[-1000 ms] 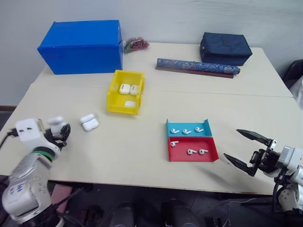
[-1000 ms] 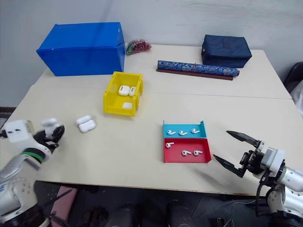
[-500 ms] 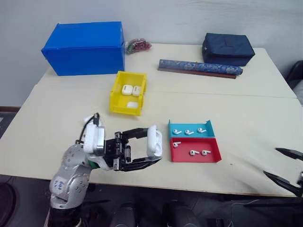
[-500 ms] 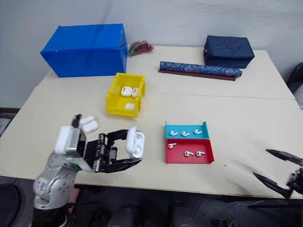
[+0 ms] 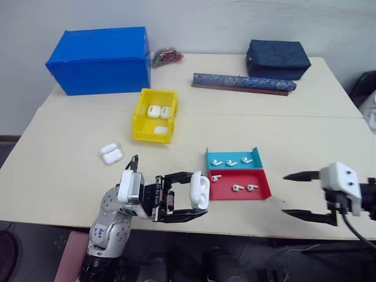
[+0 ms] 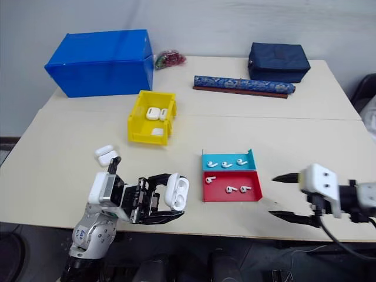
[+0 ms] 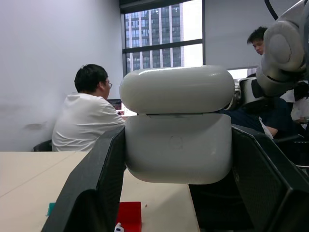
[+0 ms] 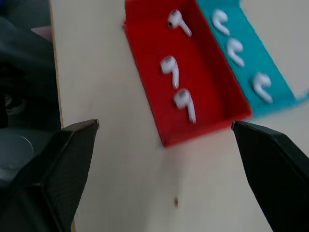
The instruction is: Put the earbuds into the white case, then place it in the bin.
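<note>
My left gripper (image 5: pixel 201 194) is shut on the white case (image 5: pixel 199 190) and holds it above the table's front edge, just left of the trays. In the left wrist view the white case (image 7: pixel 176 126) sits clamped between both fingers (image 7: pixel 94 193), with the seam under its lid showing. The earbuds (image 5: pixel 237 188) lie three in the red tray (image 5: pixel 226 194) and three in the teal tray (image 5: pixel 258 156). My right gripper (image 5: pixel 289 194) hangs open just right of the red tray (image 8: pixel 159 123), nothing between its fingers. The yellow bin (image 5: pixel 140 117) stands further back with several white cases in it.
Another white case (image 5: pixel 111 153) lies on the table left of the bin. At the back stand a large blue box (image 5: pixel 100 59), a dark navy bag (image 5: pixel 277 59), a long patterned roll (image 5: pixel 242 82) and a small red bundle (image 5: pixel 167 56). A seated person (image 7: pixel 89 121) shows beyond the table.
My left gripper has swung from the table's left edge to the right with the case, now near the trays. My right gripper has come in from the lower right toward the red tray.
</note>
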Tool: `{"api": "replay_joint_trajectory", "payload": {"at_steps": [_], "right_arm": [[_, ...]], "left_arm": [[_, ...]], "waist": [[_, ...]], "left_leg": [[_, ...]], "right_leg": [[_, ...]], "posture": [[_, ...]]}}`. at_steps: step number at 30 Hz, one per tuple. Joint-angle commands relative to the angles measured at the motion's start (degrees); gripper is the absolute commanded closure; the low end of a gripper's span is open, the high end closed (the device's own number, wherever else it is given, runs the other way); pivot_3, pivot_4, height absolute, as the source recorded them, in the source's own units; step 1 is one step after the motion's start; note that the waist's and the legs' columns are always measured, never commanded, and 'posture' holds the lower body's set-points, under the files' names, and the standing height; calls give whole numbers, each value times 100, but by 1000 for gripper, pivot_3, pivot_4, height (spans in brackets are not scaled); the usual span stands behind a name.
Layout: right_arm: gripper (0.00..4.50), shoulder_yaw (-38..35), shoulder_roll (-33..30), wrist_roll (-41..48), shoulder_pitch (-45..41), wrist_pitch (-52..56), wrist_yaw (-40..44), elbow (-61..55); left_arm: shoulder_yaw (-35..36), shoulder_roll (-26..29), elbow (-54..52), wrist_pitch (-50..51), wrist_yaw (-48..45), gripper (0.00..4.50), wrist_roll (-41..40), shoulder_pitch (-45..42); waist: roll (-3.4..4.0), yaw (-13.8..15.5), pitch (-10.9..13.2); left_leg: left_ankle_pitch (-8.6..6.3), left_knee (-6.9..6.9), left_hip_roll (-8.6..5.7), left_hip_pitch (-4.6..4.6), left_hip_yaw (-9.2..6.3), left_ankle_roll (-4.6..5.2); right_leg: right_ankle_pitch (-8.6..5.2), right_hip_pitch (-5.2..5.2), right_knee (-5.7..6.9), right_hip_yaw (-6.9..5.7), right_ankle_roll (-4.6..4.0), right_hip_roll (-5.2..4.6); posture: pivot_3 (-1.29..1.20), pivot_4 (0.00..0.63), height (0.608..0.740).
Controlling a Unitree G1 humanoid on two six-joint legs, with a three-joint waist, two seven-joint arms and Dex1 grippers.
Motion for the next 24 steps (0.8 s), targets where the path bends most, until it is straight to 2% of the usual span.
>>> {"api": "replay_joint_trajectory", "payload": {"at_steps": [1,5,6,10,24], "right_arm": [[0,731,-13,-38,-662,1151,-552,-595],[816,1681,95,-717,-1362,1407,-723,-559],[1295,1785,99,-783,-1453,1489,-735,-548],[2485,2162,222,-1120,-1844,1629,-795,-447],[2485,2552,197,-1827,-2079,1628,-606,-97]], "left_arm": [[-3,65,-29,-190,26,1702,-28,-127],[-32,381,43,-208,-239,1702,-49,97],[-43,428,43,-211,-245,1702,-60,126],[-6,575,124,-288,-279,1702,-23,220],[-79,689,79,-473,-89,1702,77,379]], "waist": [[-4,42,-1],[-5,59,-3],[-5,64,-3],[-5,56,-3],[-5,-46,-3]], "left_leg": [[-2,1,-2,-13,0,5],[-5,17,-2,-76,-1,12],[-7,15,-2,-79,0,14],[-7,10,-1,-93,-2,15],[-4,15,-1,-88,-2,15]], "right_leg": [[1,-13,-3,0,2,-4],[8,-69,-1,-2,15,-9],[8,-76,2,-3,16,-10],[9,-98,13,-6,17,-11],[9,-98,35,-7,17,-13]], "posture": [[0,150,740],[0,150,740],[0,150,740],[0,150,740],[0,150,740]]}}
